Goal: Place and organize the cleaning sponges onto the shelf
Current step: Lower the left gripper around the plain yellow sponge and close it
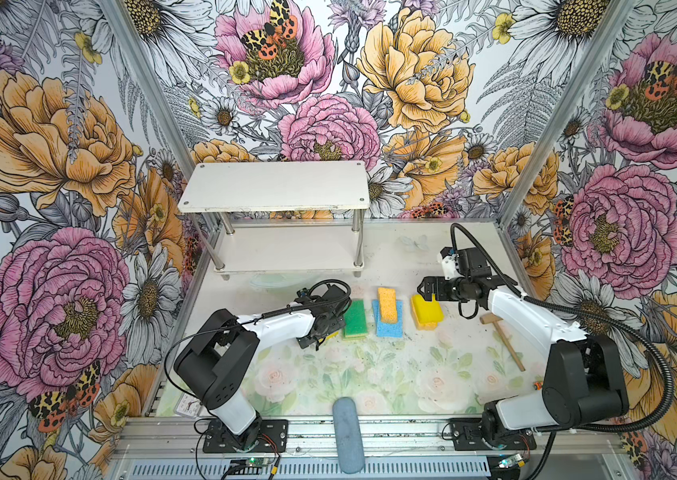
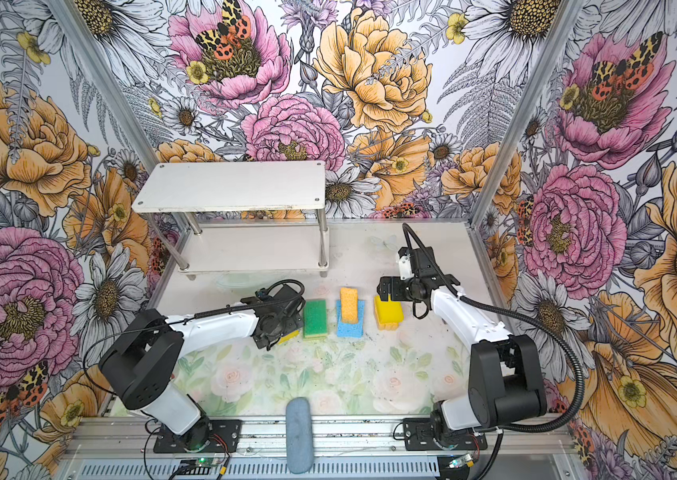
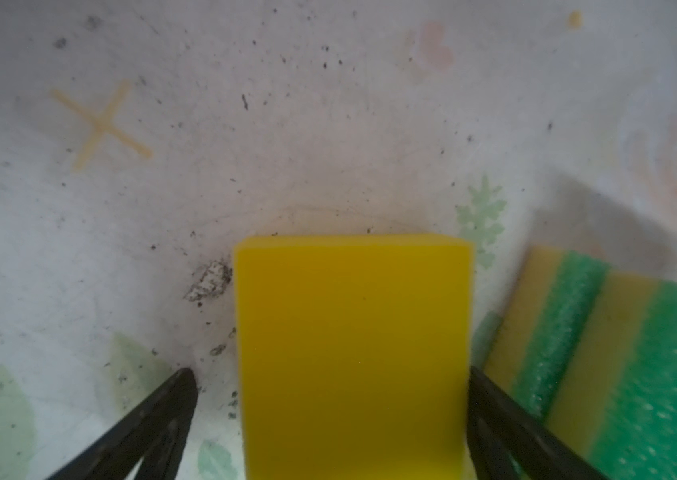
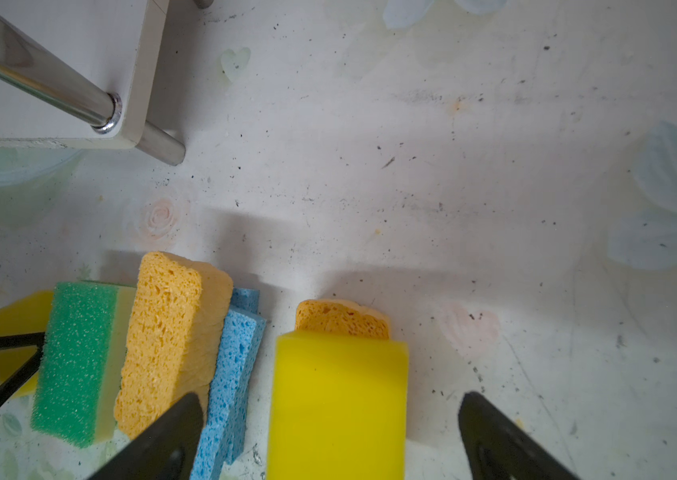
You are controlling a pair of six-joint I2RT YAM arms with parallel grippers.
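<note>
Left claw (image 3: 328,371) gapes astride a smooth yellow sponge (image 3: 353,316), right claw (image 4: 330,395) likewise over the second yellow sponge (image 4: 341,374).

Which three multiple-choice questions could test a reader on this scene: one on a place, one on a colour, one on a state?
1. In front of the shelf, what does the middle pale orange sponge lie on?
A. Nothing; it is held in the air
B. The blue sponges
C. The shelf's top board

2. The left gripper has its jaws either side of a plain sponge. What colour is it?
A. Yellow
B. Blue
C. Green

3. How do the right gripper's jaws stand?
A. Shut, tips touching
B. Shut on the blue sponges
C. Open

Answers:
1. B: in both top views it rests on the blue pair.
2. A: the left wrist view shows it plainly yellow.
3. C: the right wrist view shows them spread wide, a yellow sponge between them.
</note>
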